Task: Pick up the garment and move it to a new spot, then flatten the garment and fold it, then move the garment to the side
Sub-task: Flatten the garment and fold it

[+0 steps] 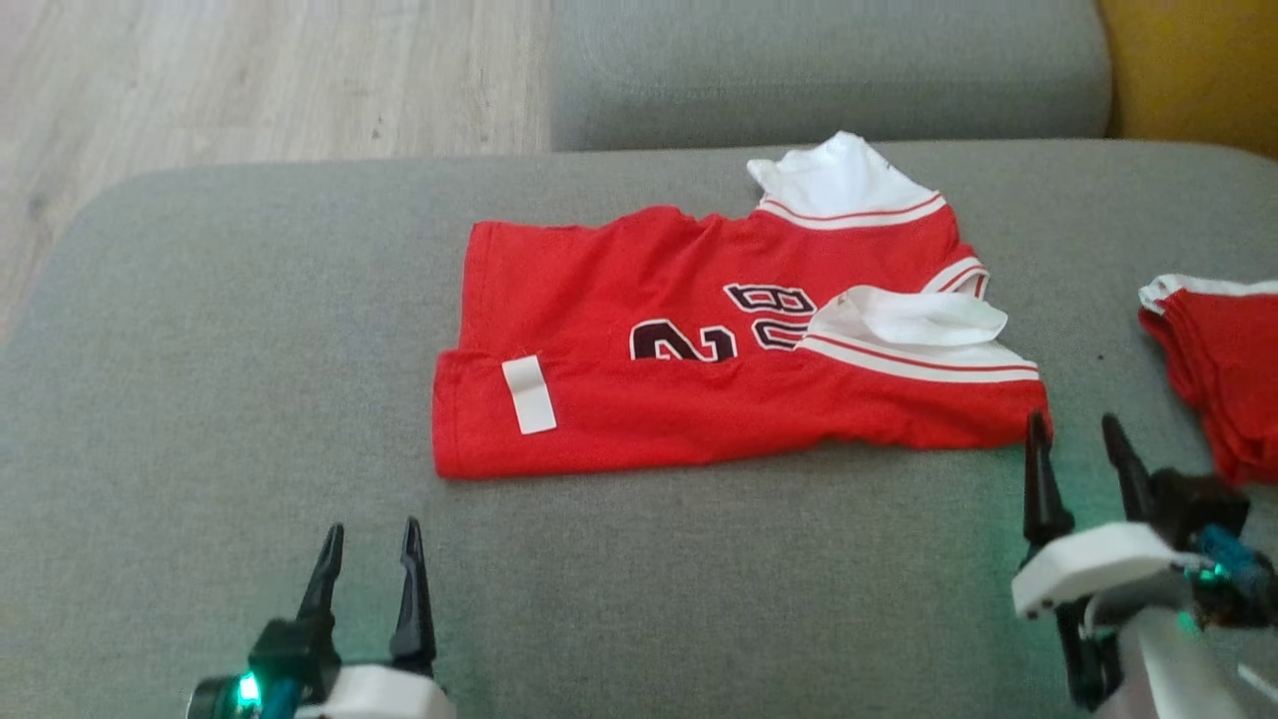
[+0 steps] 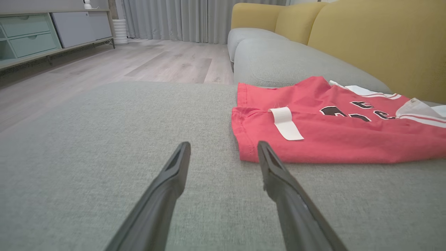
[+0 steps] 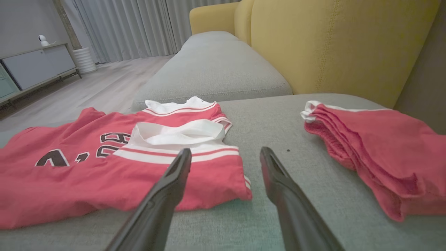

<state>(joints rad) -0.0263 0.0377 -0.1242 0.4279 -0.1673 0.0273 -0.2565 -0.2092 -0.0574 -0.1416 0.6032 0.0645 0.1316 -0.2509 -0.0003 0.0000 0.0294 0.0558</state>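
1. Head view: the red jersey (image 1: 719, 340) lies folded lengthwise on the grey sofa cushion (image 1: 250, 350), with its white collar end to the right and a white label (image 1: 528, 394) near its left end. The left gripper (image 1: 372, 526) hovers in front of the jersey's left corner, fingers spread and empty. The right gripper (image 1: 1074, 419) is at the right front corner, fingers also spread. A second red garment (image 1: 1223, 379) lies further right.
2. Left wrist view: the parted fingers point over bare cushion, and the labelled corner lies just beyond the right-hand finger.
3. Right wrist view: one finger overlaps the jersey's corner and the other is over the cushion between the two garments. Nothing is pinched.
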